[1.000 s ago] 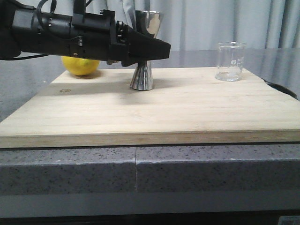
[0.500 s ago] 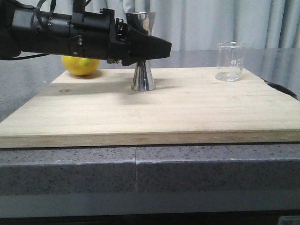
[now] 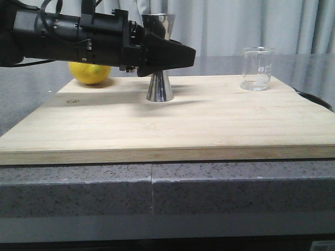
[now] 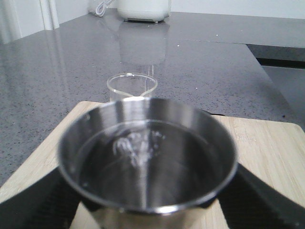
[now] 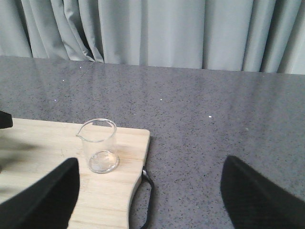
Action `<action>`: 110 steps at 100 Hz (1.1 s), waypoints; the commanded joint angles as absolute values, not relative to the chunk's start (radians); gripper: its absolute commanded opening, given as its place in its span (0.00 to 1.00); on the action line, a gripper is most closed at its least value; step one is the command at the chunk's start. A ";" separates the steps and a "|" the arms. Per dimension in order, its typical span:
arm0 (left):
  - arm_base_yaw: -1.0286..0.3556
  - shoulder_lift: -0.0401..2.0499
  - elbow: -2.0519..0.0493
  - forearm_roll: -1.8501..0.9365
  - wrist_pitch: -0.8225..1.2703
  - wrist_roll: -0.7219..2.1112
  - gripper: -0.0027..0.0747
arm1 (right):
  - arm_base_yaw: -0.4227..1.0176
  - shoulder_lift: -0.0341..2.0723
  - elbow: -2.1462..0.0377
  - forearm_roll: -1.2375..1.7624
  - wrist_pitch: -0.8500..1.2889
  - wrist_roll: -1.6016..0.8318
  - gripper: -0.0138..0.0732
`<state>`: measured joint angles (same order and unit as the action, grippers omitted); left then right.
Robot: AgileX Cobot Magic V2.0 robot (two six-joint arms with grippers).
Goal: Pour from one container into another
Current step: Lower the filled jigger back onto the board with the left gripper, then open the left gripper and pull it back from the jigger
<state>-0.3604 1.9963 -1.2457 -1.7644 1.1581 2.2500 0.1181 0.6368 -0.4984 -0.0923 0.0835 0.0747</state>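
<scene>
1. Grey curtains hang behind a speckled grey counter; a wooden cutting board fills the middle of the front view, a lemon at its upper left.
2. The left gripper is opening around the steel jigger at its waist, upper centre; a tilted grip could tip it.
3. The glass beaker stands untouched at upper right; it looks nearly empty.
4. The right gripper is spread wide, holding nothing; a misjudged approach could knock the beaker off the board edge.

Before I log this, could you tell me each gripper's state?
Left gripper: opening around the shiny steel hourglass jigger.
Right gripper: open, holding nothing.
</scene>
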 commanded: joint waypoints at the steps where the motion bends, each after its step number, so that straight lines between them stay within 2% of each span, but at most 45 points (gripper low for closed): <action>1: -0.352 1.937 -1.274 -1.821 1.204 2.228 0.79 | 0.111 0.633 -0.523 -0.104 0.000 0.066 0.79; 27: -0.347 1.871 -1.274 -1.653 1.087 2.132 0.79 | 0.111 0.633 -0.523 -0.104 0.000 0.066 0.79; 67: -0.347 1.690 -1.276 -1.256 0.896 1.744 0.79 | 0.111 0.633 -0.523 -0.104 0.009 0.066 0.79; 89: -0.347 1.537 -1.276 -0.872 0.830 1.330 0.79 | 0.111 0.633 -0.530 -0.084 0.112 0.066 0.79; 110: -0.347 1.366 -1.276 -0.413 0.871 0.743 0.78 | 0.111 0.633 -0.606 -0.046 0.394 0.066 0.79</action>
